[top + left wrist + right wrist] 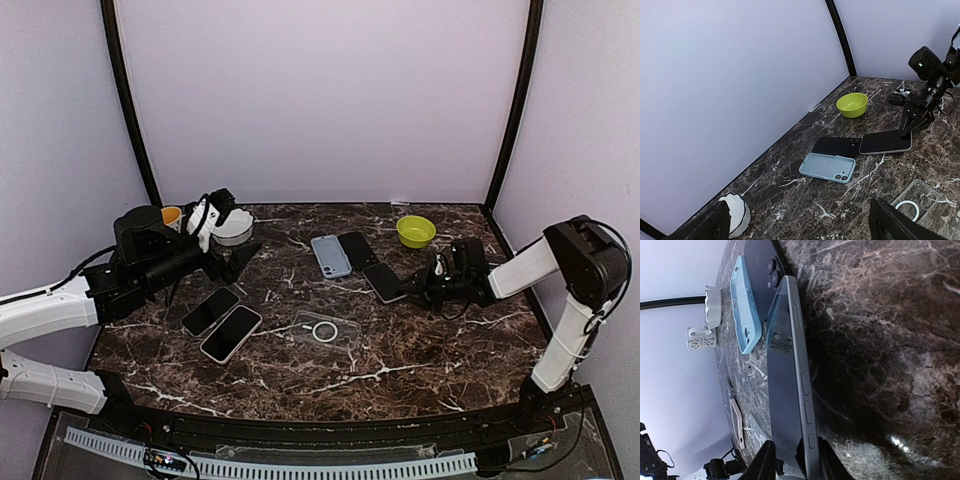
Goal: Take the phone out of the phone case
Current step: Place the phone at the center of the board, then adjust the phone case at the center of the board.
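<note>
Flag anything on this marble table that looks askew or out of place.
One thing: the dark-screened, grey-edged phone does not seem to lie flat. The end held between the right gripper's fingers appears slightly raised off the marble, with shadow beneath it, and its far end meets the black phone. Nothing else stands out.
</note>
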You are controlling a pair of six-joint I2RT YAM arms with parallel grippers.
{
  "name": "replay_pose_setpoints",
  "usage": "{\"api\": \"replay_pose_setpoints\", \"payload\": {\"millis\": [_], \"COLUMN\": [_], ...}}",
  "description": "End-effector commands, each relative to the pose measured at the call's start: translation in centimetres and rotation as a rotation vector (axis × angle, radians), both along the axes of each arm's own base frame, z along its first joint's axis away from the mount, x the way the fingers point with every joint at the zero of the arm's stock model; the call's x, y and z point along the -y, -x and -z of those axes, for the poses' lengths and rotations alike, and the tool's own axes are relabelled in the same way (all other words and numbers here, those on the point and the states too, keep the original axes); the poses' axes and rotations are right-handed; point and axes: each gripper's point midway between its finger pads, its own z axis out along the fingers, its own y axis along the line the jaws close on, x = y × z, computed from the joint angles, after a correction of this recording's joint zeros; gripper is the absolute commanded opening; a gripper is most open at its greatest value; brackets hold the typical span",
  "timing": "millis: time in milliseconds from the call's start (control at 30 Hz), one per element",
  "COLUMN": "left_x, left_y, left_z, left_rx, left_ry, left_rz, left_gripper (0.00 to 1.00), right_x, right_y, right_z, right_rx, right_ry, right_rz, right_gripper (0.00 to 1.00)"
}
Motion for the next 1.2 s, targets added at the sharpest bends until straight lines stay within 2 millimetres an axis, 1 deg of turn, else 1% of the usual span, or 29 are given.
{"api": "replay_pose_setpoints", "payload": {"millis": [0, 200, 400, 500, 533, 600, 633, 700, 800, 933, 1033, 1167], "left_x": [0.2, 0.3, 0.5, 0.6, 0.6, 0.7, 0.8, 1.0, 1.6, 2.0, 2.2, 2.5], "left_y": [0.2, 0.2, 0.4, 0.6, 0.7, 0.7, 0.8, 1.0, 1.6, 2.1, 2.2, 2.6], "left_z": [-0.5, -0.4, -0.1, 0.1, 0.2, 0.6, 0.9, 1.1, 1.5, 2.2, 2.7, 3.2], "left_rx": [0.008, 0.007, 0.014, 0.016, 0.019, 0.022, 0.022, 0.022, 0.020, 0.020, 0.013, 0.004], "left_ry": [0.016, 0.011, -0.007, -0.015, -0.025, -0.046, -0.061, -0.075, -0.086, -0.117, -0.134, -0.150], "left_rz": [0.016, 0.020, 0.038, 0.053, 0.058, 0.065, 0.075, 0.092, 0.142, 0.187, 0.206, 0.231], "left_gripper": [0.99, 0.99, 0.99, 0.99, 0.99, 0.99, 0.99, 0.99, 0.99, 0.99, 0.99, 0.99], "right_x": [0.3, 0.9, 2.7, 4.0, 4.4, 4.9, 4.8, 3.7, 1.1, -2.8, -5.9, -9.4], "right_y": [-0.3, -0.2, -0.3, -0.2, 0.2, 0.5, 0.6, 1.3, 2.9, 4.8, 5.8, 6.3], "right_z": [-0.6, -0.4, -0.6, -1.0, -1.0, -1.6, -2.4, -3.8, -5.6, -7.0, -7.0, -5.1], "right_rx": [0.054, 0.063, 0.093, 0.116, 0.110, 0.134, 0.170, 0.251, 0.382, 0.504, 0.567, 0.606], "right_ry": [0.051, 0.115, 0.270, 0.366, 0.401, 0.459, 0.485, 0.521, 0.573, 0.603, 0.626, 0.733], "right_rz": [-0.026, -0.036, -0.030, -0.031, -0.044, -0.065, -0.088, -0.168, -0.312, -0.489, -0.628, -0.793], "right_gripper": [0.31, 0.39, 0.58, 0.65, 0.67, 0.68, 0.68, 0.68, 0.68, 0.67, 0.65, 0.64]}}
